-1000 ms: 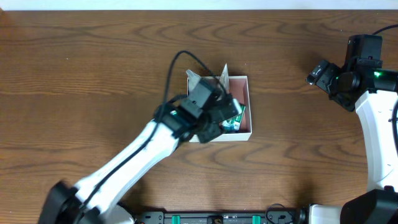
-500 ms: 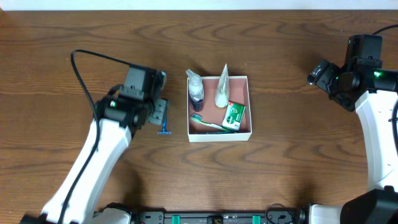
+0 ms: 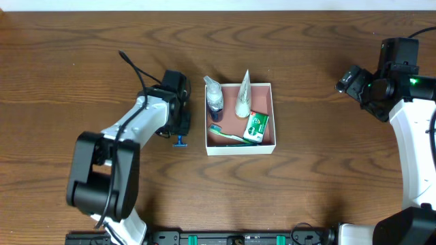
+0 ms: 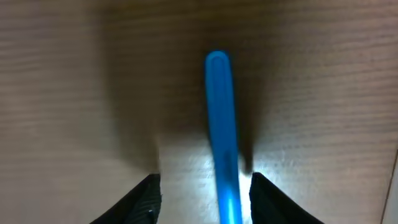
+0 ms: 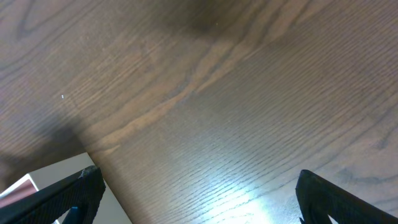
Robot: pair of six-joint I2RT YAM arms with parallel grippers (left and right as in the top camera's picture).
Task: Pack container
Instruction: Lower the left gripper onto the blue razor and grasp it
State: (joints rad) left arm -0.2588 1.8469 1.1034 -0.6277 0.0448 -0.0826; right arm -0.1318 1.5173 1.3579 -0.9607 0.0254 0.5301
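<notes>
The container (image 3: pixel 272 116) is a shallow white box with a pinkish inside at mid-table. It holds a small dark bottle (image 3: pixel 214 102), a white tube (image 3: pixel 243 99), a small green box (image 3: pixel 256 127) and a green toothbrush (image 3: pixel 228 135). A blue razor (image 3: pixel 180 141) lies on the table just left of the box. My left gripper (image 3: pixel 178 124) is low over it and covers most of it. In the left wrist view the blue handle (image 4: pixel 221 124) runs between the open fingers (image 4: pixel 207 202), closer to the right one. My right gripper (image 3: pixel 347 82) is open and empty at the far right.
The wooden table (image 3: pixel 320 170) lies all round the box. A white corner of the container (image 5: pixel 43 177) shows at the lower left of the right wrist view, with bare wood between the right fingers (image 5: pixel 205 199).
My left arm has left the box, swung to the left and come down over the blue razor, which its fingers now straddle. The right arm has not moved.
</notes>
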